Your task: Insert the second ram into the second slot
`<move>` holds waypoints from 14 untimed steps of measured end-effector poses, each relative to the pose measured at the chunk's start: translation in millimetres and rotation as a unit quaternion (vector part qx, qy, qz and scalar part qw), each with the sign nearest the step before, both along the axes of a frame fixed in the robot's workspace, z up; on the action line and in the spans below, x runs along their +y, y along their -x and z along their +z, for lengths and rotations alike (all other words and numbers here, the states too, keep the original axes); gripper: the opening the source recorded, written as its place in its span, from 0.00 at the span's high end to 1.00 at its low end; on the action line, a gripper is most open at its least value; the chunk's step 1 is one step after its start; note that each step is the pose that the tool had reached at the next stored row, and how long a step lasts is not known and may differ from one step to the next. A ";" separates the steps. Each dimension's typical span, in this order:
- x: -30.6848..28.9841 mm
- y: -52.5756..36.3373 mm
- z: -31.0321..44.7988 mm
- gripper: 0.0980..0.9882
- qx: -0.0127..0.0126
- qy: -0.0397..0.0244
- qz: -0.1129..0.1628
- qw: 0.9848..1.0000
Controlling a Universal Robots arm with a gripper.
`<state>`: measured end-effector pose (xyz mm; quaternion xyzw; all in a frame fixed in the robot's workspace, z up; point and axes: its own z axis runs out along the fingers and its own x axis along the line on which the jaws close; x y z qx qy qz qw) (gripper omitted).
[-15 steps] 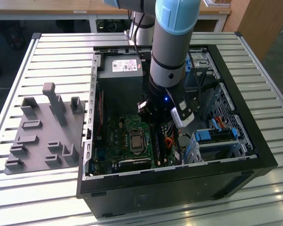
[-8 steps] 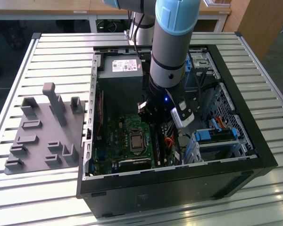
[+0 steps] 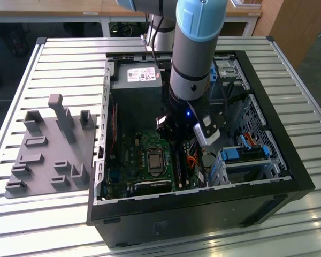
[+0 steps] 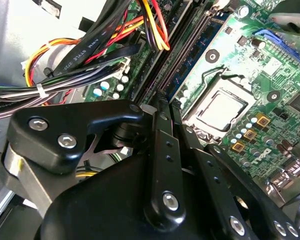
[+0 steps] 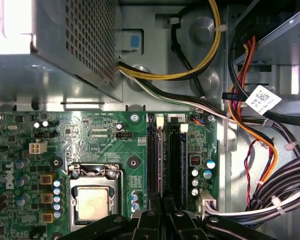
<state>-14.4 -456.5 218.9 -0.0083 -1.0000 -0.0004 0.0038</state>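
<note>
My gripper [image 3: 177,142] reaches down into the open computer case [image 3: 267,128], over the memory slots beside the processor socket [image 5: 92,200]. In both wrist views its black fingers [image 5: 149,220] stand close together at one end of the slots. The second ram [image 5: 161,160], a thin dark blue board seen edge-on, stands in a slot and runs straight out from between the fingertips [image 4: 160,107]. It also shows as a blue strip [image 4: 192,60] in the second wrist view. Another stick [image 5: 183,160] sits two slots further from the socket. The gripper [image 5: 162,212] looks shut on the second ram.
Bundled cables [image 5: 250,125] crowd the side of the slots away from the socket. The grey power supply [image 3: 136,80] fills the case's far end. Blue drive-bay clips [image 3: 243,155] sit at the exterior view's right. A grey fixture plate [image 3: 48,150] lies on the slatted table outside the case.
</note>
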 end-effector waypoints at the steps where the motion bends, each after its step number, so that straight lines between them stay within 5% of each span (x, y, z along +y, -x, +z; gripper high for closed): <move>1: 0.0 0.0 -0.3 0.96 0.000 0.000 0.000 1.000; 14: 0.0 0.0 -2.2 0.96 0.000 0.000 0.000 1.000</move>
